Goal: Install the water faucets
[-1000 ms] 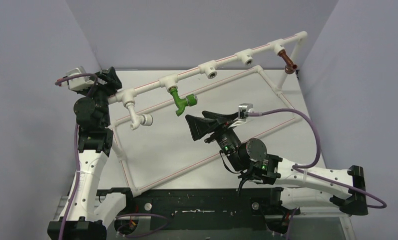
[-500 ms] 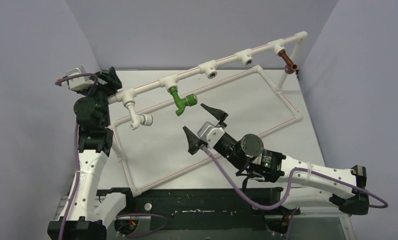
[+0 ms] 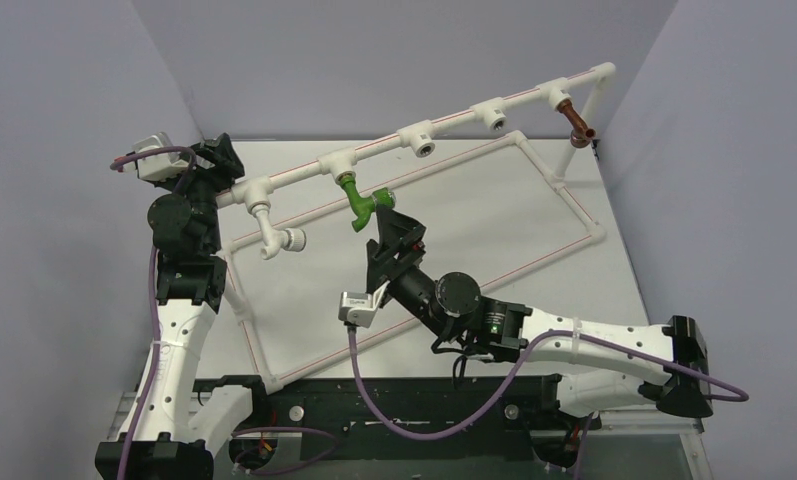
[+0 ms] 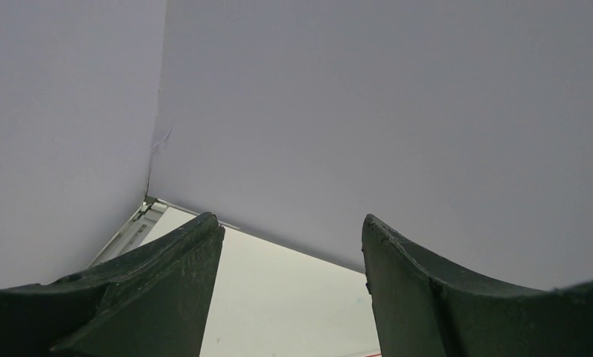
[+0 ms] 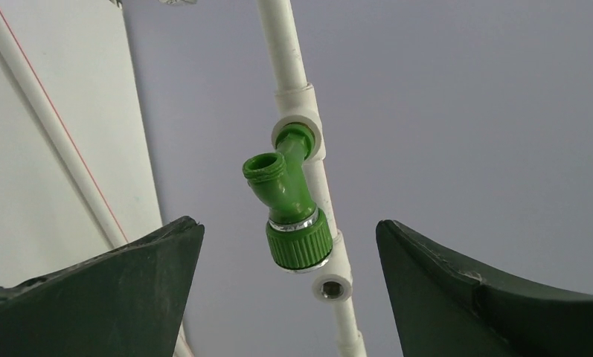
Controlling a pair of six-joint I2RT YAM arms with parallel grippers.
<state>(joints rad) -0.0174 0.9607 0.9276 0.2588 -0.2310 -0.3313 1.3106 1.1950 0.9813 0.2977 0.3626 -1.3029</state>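
Observation:
The green water faucet point(image 3: 362, 205) hangs from a tee on the white pipe rail point(image 3: 454, 122). Seen from the right wrist, this green faucet point(image 5: 289, 204) stands just ahead between my spread fingers, untouched. My right gripper point(image 3: 398, 228) is open, close below and to the right of it. The reddish-brown water faucet point(image 3: 577, 122) hangs from the rail's far right tee. My left gripper point(image 3: 224, 165) sits by the rail's left end. Its fingers point(image 4: 167, 282) stand apart with nothing between them.
A white faucet point(image 3: 277, 235) hangs from the leftmost tee. Two empty tee sockets point(image 3: 421, 142) point(image 3: 492, 118) sit along the rail, one socket point(image 5: 332, 286) just behind the green faucet. The frame's base pipe point(image 3: 404, 320) rings the table. Grey walls close in on three sides.
My right arm has edged left near the green faucet, its wrist rolling over and its jaws spreading wider. The left arm has not moved.

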